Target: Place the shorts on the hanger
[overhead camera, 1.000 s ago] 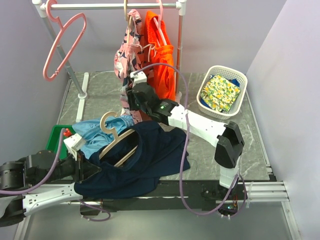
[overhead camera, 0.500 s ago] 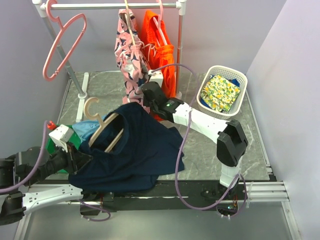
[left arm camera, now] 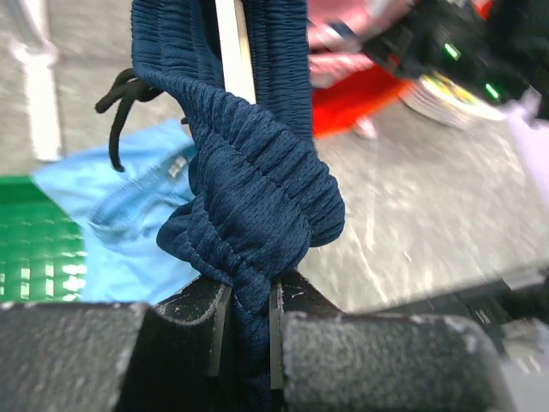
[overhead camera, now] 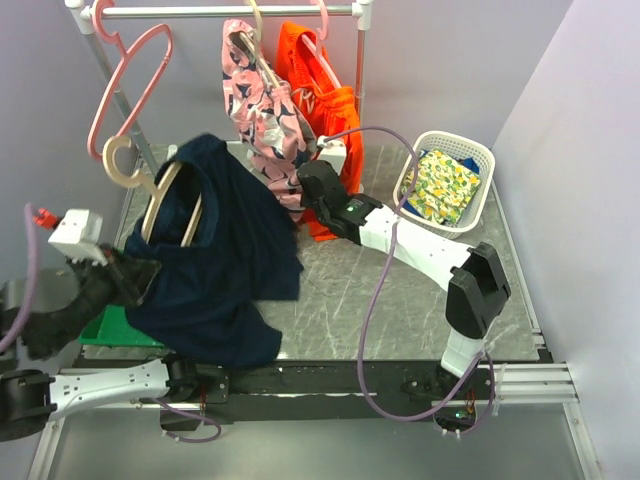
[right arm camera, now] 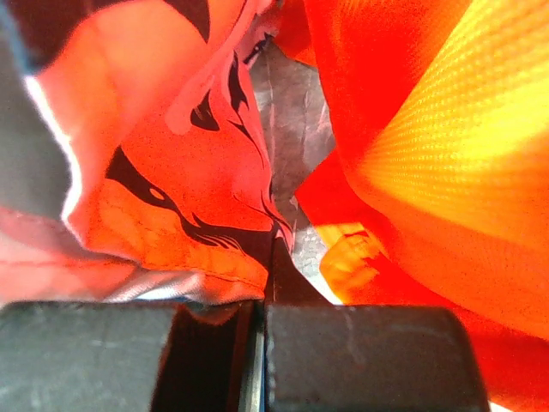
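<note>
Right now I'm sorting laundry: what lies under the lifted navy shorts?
Under the navy shorts, the left wrist view shows light blue shorts on a green bin; from above the blue pair is hidden.

Lower bar of hanger [overhead camera: 158, 203] beneath shorts [overhead camera: 230, 250]

A clothes rack [overhead camera: 228, 12] stands at the rear of the grey marbled tabletop [overhead camera: 345, 290]; from its rail hang a pink hanger [overhead camera: 127, 92], a pink patterned garment [overhead camera: 262, 112] and orange shorts [overhead camera: 328, 112]; a white basket [overhead camera: 470, 143] holds floral cloth [overhead camera: 440, 184]; light blue shorts [left arm camera: 129, 232] lie beside a green bin [overhead camera: 105, 329].
</note>
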`<action>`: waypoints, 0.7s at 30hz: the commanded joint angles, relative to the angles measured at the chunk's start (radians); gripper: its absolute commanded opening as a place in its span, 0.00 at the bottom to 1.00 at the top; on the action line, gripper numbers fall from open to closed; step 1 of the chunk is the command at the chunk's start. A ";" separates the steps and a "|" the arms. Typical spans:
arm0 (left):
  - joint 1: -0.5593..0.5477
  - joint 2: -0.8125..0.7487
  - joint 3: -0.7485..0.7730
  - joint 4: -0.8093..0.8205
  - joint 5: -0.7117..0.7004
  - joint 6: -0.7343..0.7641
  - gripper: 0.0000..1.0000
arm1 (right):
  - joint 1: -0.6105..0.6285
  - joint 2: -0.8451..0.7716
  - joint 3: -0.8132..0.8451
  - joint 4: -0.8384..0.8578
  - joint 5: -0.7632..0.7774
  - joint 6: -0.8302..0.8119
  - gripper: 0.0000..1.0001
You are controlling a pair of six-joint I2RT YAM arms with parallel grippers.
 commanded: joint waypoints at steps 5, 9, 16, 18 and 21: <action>0.005 0.324 0.107 0.139 -0.305 0.026 0.01 | -0.007 -0.088 -0.021 0.013 0.040 0.014 0.00; 0.017 0.389 0.140 0.220 -0.302 0.125 0.01 | -0.008 -0.089 -0.016 0.004 0.041 0.008 0.00; 0.360 0.415 0.045 0.493 0.004 0.360 0.01 | -0.008 -0.114 -0.033 0.012 0.038 0.005 0.00; 0.448 0.421 0.042 0.533 0.124 0.393 0.01 | -0.008 -0.115 -0.033 0.010 0.036 0.002 0.00; 0.639 0.454 0.055 0.588 0.313 0.436 0.01 | -0.008 -0.114 -0.029 -0.002 0.035 0.000 0.00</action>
